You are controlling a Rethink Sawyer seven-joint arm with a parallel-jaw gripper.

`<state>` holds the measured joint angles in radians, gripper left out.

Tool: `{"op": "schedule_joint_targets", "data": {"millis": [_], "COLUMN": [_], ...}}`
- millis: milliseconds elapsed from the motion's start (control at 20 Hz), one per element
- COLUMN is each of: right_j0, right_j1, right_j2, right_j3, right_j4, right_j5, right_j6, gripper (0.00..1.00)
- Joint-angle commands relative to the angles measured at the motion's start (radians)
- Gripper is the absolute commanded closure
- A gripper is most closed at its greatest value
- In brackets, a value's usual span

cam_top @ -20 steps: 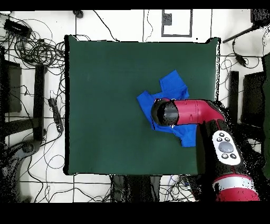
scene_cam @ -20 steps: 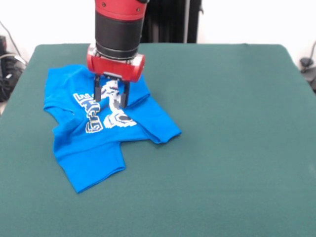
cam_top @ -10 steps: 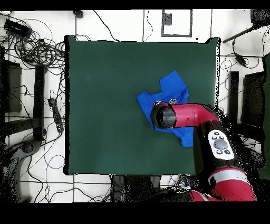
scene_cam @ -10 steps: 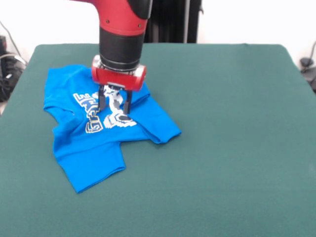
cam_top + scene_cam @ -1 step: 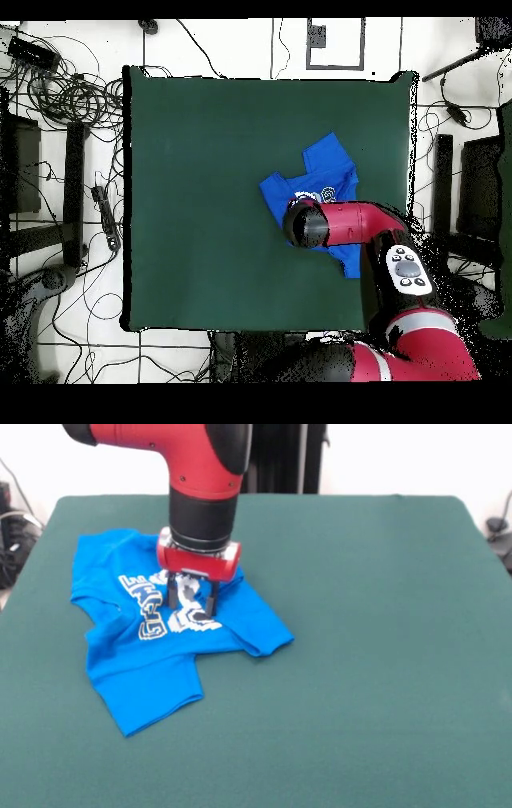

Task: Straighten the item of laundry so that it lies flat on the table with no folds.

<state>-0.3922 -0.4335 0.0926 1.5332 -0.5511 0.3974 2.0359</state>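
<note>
The item of laundry [image 5: 152,656], a bright blue T-shirt with white and grey print, lies crumpled on the left part of the dark green table [image 5: 376,664]. Folds run across its middle and its right side. My gripper [image 5: 192,604] stands upright over the printed area, its two black fingers open and their tips down at the cloth. In the overhead view the item of laundry [image 5: 335,160] shows near the right side of the table [image 5: 200,180], and the arm hides its lower part and the gripper.
Cables and stands lie on the floor [image 5: 60,120] round the table. Green table surface stretches wide to the right of the shirt in the front view.
The gripper has come down onto the printed part of the shirt and shifted slightly right in the front view. The shirt keeps its shape.
</note>
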Motion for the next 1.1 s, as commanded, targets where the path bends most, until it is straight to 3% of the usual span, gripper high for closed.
{"op": "schedule_joint_targets", "data": {"millis": [50,1100], "right_j0": [0.077,0.121], "right_j1": [0.076,0.04], "right_j2": [0.012,0.015], "right_j3": [0.081,0.159], "right_j4": [0.03,0.132], "right_j5": [-0.046,-0.052], "right_j6": [0.148,0.168], "gripper": [0.0,0.0]}}
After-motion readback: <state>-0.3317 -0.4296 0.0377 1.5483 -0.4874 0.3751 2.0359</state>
